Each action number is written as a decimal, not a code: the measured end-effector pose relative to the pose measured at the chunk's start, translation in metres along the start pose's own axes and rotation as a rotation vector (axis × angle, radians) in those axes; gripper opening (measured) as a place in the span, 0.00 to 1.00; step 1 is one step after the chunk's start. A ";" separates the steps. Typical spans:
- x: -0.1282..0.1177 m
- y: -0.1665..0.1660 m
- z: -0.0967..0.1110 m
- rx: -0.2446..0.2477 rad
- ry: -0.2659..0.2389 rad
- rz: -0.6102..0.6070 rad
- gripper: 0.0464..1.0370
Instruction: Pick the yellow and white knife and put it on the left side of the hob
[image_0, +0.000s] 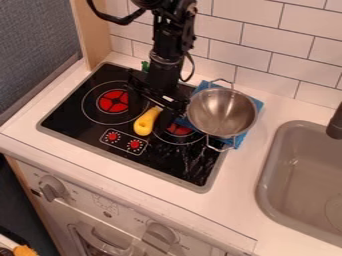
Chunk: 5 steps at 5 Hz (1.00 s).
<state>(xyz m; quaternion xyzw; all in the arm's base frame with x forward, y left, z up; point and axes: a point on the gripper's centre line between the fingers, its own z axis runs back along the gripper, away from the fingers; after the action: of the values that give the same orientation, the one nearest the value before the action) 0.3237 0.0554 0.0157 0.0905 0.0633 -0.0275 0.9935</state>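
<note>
Over the middle of the black hob, between its two burners, hangs the black gripper. The yellow handle of the knife shows just below the gripper and points toward the hob's front edge. The gripper covers the knife's upper end, and I cannot tell whether the knife is held or only lies under it. The left burner is to the left of the handle, and the red control knobs are just in front of it.
A metal pot with wire handles stands on a blue cloth at the hob's right edge. Farther right is the grey sink with a dark tap. A small green object sits behind the arm, near the tiled wall.
</note>
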 end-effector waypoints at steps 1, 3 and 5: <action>-0.002 0.000 0.000 -0.018 0.009 -0.010 0.49; -0.014 -0.020 0.001 -0.045 -0.002 -0.059 0.42; -0.020 -0.029 0.029 -0.077 -0.143 -0.083 0.42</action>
<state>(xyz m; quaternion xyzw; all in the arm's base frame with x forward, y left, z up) 0.3057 0.0224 0.0416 0.0475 -0.0031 -0.0724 0.9962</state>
